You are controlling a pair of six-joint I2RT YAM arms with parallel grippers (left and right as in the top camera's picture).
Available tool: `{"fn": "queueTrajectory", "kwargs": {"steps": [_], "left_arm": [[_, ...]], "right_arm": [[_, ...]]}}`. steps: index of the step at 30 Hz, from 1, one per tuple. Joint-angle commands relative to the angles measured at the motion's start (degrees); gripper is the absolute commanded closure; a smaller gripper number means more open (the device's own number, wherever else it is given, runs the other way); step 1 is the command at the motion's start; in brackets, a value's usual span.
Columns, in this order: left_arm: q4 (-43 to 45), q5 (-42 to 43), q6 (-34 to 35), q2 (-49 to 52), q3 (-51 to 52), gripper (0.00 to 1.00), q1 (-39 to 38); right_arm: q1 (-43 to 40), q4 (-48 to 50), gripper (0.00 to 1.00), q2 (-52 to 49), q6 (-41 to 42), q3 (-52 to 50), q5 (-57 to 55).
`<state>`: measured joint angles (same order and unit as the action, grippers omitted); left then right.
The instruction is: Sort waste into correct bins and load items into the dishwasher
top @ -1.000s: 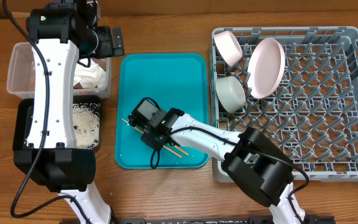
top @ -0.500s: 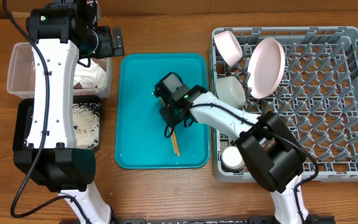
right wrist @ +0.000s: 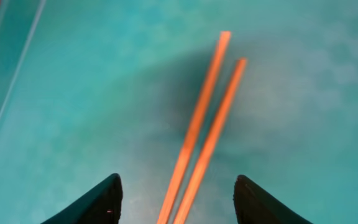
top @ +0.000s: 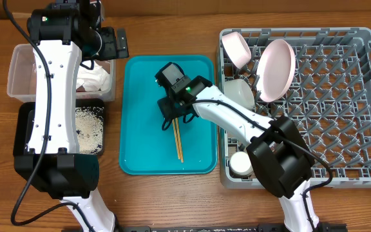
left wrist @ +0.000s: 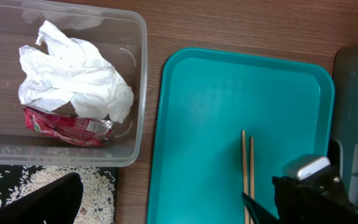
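Two wooden chopsticks (top: 178,140) lie side by side on the teal tray (top: 140,129), running lengthwise. My right gripper (top: 176,118) hovers over their upper end. In the right wrist view its gripper (right wrist: 179,193) is open, with the chopsticks (right wrist: 207,118) between the fingertips (right wrist: 112,190) and touching neither. My left gripper (top: 116,42) is open and holds nothing above the clear tub (top: 18,64). That tub holds the crumpled napkin (left wrist: 73,81) and the red wrapper (left wrist: 67,124). Rice (top: 89,125) lies in the black tray (top: 24,129).
The grey rack (top: 340,129) at the right holds a plate (top: 275,69) on edge, a bowl (top: 236,48), another bowl (top: 240,93) and a small cup (top: 240,164). My right arm reaches from the rack's front corner across the teal tray.
My right gripper swung from the tray's lower left up to its middle. The chopsticks turned from slanted to lengthwise, and the jaws widened off them. The left arm has not moved.
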<state>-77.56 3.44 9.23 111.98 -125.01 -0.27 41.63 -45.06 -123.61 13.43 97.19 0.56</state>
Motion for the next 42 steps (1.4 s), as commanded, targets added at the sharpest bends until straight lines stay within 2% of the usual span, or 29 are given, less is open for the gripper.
{"fn": "queueTrajectory", "kwargs": {"steps": [1, 3, 12, 15, 24, 31, 40, 42], "left_arm": [[0.17, 0.61, 0.17, -0.13, -0.76, 0.0, -0.07], [0.17, 0.61, 0.17, -0.13, -0.76, 0.0, -0.07], [0.17, 0.61, 0.17, -0.13, -0.76, 0.0, -0.07], [0.17, 0.61, 0.17, -0.13, -0.76, 0.0, -0.13], [0.2, 0.61, 0.17, -0.13, -0.76, 0.0, -0.11], [0.17, 0.61, 0.17, -0.13, -0.76, 0.0, -0.11], [0.17, 0.61, 0.17, -0.13, -0.76, 0.0, -0.11], [0.17, 0.61, 0.17, -0.13, -0.76, 0.0, -0.13]], "right_arm": [[-0.33, -1.07, 0.44, -0.28, 8.26, 0.52, -6.93], [-0.35, -0.94, 0.44, -0.28, 10.47, -0.44, -9.16], [-0.35, 2.29, 0.48, -1.07, 8.63, -5.22, -9.07], [-0.35, 2.91, 0.5, -1.7, 5.92, -5.27, -5.33], [-0.33, 2.43, 0.5, -1.9, 5.64, -5.27, -3.91], [0.17, -1.29, 0.62, -3.98, 9.16, -5.27, -0.81], [0.31, -0.55, 0.94, -4.7, 9.35, -5.25, -0.85], [0.31, -0.79, 0.96, -4.66, 9.33, -4.63, -0.85]]}}
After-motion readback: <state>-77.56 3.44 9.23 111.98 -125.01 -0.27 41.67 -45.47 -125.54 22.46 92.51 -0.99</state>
